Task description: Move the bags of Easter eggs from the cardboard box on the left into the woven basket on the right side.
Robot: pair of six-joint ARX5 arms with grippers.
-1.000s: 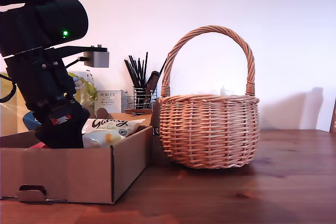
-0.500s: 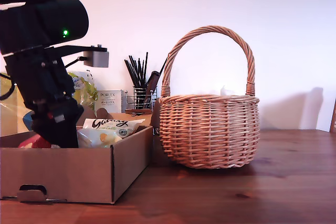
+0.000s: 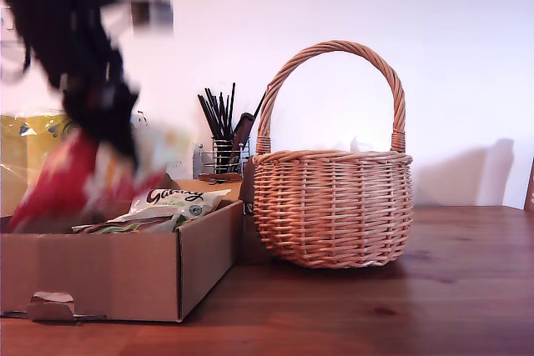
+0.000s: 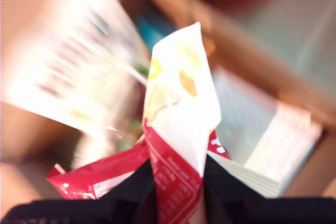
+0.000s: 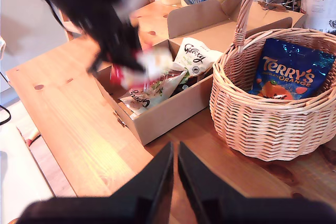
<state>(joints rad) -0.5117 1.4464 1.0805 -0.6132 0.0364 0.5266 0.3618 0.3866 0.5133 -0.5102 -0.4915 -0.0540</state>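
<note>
Red-and-white crinkly bag (image 4: 176, 129), pinched at its sealed edge between the closed fingers of my first tool (image 4: 176, 203), hangs blurred above the cardboard box (image 3: 117, 268) at the exterior view's left. Cream bags with dark script (image 3: 171, 202) lie inside the corrugated box. The round wicker woven basket (image 3: 332, 206), arched handle upright, stands just beside it on the wooden tabletop (image 3: 375, 306), holding a blue bag (image 5: 289, 72). My second tool (image 5: 174, 182) hangs empty, fingers nearly together.

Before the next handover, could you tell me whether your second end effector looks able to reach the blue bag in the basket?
Probably yes: my second end effector hangs beside the woven basket, whose top is open, and the blue Terry's Orange bag lies uncovered. Only the handle arches nearby.
</note>
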